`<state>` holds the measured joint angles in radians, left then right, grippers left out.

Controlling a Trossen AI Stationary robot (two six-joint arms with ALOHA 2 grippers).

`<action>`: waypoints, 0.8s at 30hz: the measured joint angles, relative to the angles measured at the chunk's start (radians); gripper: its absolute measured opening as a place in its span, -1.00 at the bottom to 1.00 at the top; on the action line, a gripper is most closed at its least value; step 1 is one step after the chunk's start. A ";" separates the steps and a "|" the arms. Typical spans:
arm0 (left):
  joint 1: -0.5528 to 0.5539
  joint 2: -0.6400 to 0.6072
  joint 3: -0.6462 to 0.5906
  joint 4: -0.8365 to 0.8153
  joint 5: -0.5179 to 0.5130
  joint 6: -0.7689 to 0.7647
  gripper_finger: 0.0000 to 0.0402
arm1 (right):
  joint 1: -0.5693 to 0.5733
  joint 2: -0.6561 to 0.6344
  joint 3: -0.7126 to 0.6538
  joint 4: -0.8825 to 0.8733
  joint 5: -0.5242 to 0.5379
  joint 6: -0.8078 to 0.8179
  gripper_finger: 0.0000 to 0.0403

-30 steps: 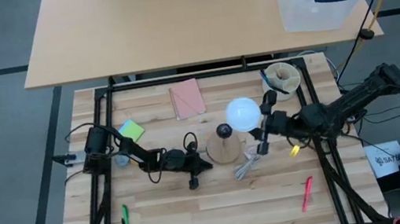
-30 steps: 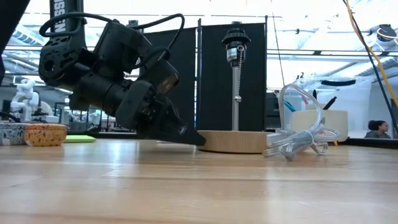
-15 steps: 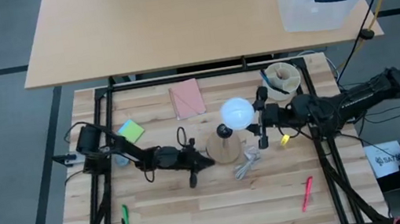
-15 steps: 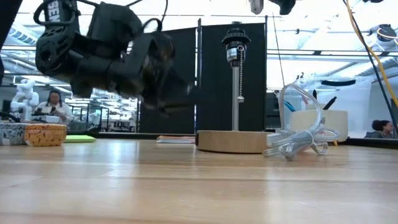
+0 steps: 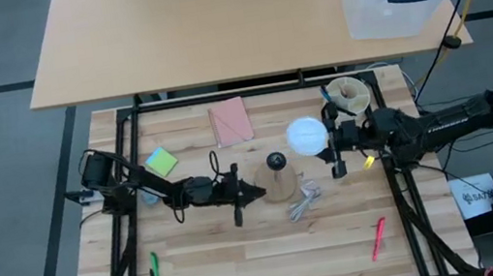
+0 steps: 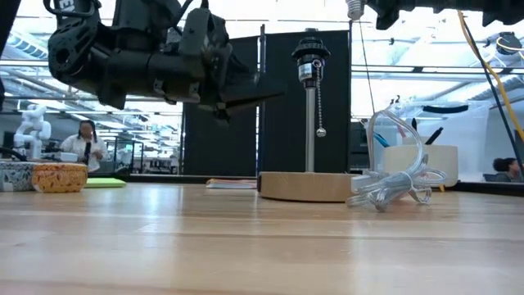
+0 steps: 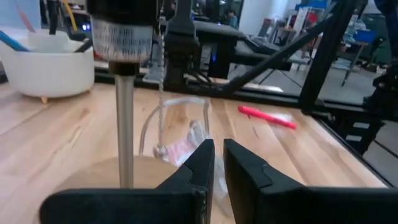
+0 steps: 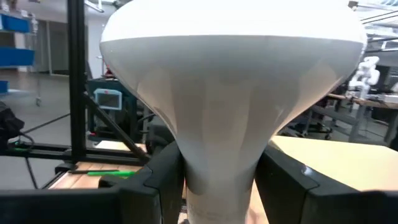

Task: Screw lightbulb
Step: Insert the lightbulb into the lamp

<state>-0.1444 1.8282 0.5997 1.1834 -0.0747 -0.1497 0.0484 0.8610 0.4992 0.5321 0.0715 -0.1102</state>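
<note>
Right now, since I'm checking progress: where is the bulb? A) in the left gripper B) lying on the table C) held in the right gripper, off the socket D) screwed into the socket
C: the right gripper holds the bulb by its neck, beside the socket, not on it.

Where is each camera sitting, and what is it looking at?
High view: above, looking straight down at the table; both arms show.
Low view: at tabletop height, looking across; left gripper hangs in.
Left wrist view: on the left arm, past its nearly shut fingers.
Right wrist view: on the right arm; fingers hold the lightbulb.
Shared: the lamp socket appears in the high, low and left wrist views.
</note>
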 joint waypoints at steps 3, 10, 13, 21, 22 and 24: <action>0.000 0.000 0.031 -0.012 -0.002 0.001 -0.81 | 0.006 0.057 0.000 0.063 -0.004 -0.006 -0.20; 0.010 0.000 0.078 -0.071 -0.002 0.021 -0.81 | 0.003 0.162 0.000 0.197 -0.026 0.012 -0.20; 0.023 0.000 0.087 -0.079 0.001 0.024 -0.81 | -0.007 0.202 0.000 0.221 -0.026 0.043 -0.20; 0.045 0.000 0.098 -0.075 0.014 0.024 -0.81 | -0.031 0.284 0.000 0.336 -0.026 0.091 -0.20; 0.049 0.000 0.098 -0.075 0.014 0.024 -0.81 | -0.036 0.289 0.000 0.335 -0.026 0.097 -0.20; 0.050 0.000 0.098 -0.077 0.016 0.024 -0.81 | -0.042 0.304 0.000 0.335 -0.023 0.105 -0.20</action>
<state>-0.0941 1.8286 0.6979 1.1069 -0.0583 -0.1261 0.0065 1.1648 0.4992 0.8672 0.0485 -0.0051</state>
